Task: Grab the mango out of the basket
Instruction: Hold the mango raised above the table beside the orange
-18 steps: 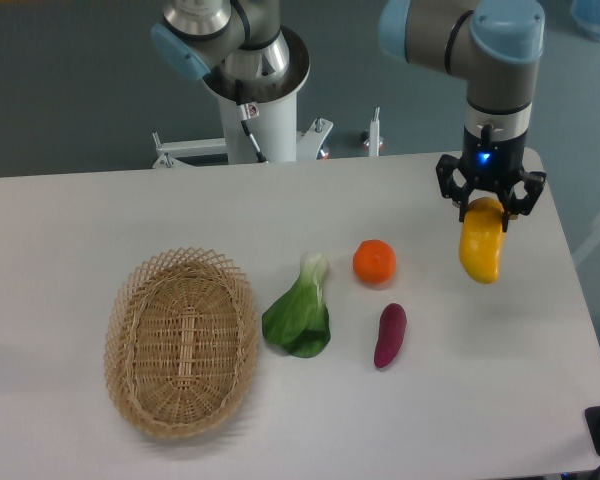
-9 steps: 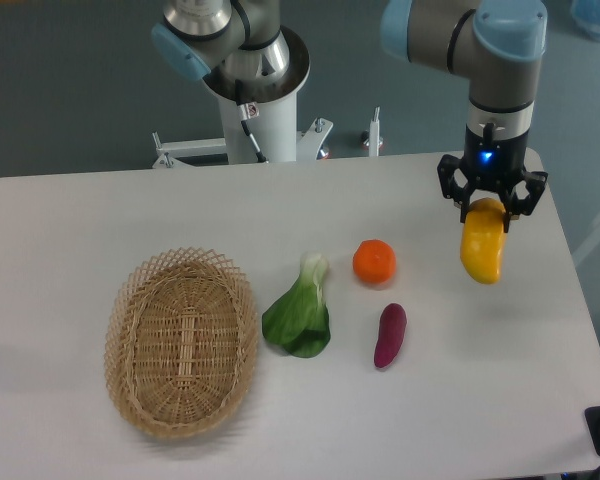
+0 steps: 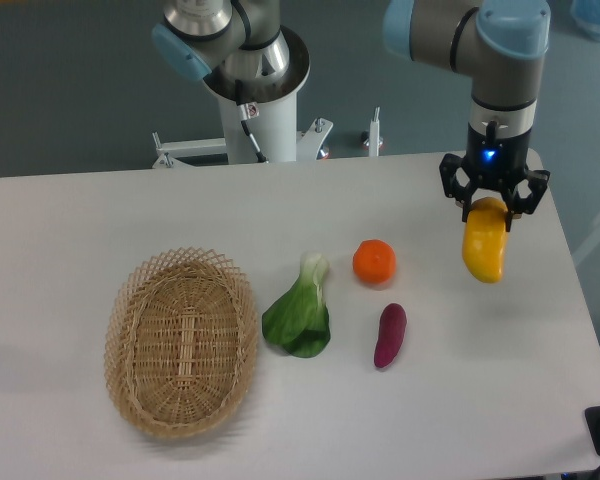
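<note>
The gripper (image 3: pixel 493 203) has its jaws closed on the top end of the mango (image 3: pixel 483 244), which hangs straight below them with its long axis almost vertical, above the right edge of the bench (image 3: pixel 100 225). The basket (image 3: pixel 180 342) stands well apart, near the front left corner, with nothing in it.

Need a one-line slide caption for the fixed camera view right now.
Tool holds the mango above the table's right side, far from the empty basket.

Yellow-orange mango (image 3: pixel 483 243), tan woven basket (image 3: pixel 181 341), green bok choy (image 3: pixel 299 314), orange fruit (image 3: pixel 374 262), purple sweet potato (image 3: pixel 390 335)
</note>
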Robot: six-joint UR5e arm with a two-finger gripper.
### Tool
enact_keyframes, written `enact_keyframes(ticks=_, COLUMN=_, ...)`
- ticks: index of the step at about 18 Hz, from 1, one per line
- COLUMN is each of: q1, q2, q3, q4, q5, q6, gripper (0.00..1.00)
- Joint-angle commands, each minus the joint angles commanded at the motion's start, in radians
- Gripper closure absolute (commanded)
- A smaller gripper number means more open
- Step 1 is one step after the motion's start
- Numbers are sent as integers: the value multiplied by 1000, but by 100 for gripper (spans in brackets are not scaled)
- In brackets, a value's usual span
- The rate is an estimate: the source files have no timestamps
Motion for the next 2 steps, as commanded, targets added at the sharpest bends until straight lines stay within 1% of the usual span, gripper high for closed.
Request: enact_keyframes(ticks=2, q1=0, q2=-2, q3=3, q4=-2, q5=-2, q6=0, gripper=48)
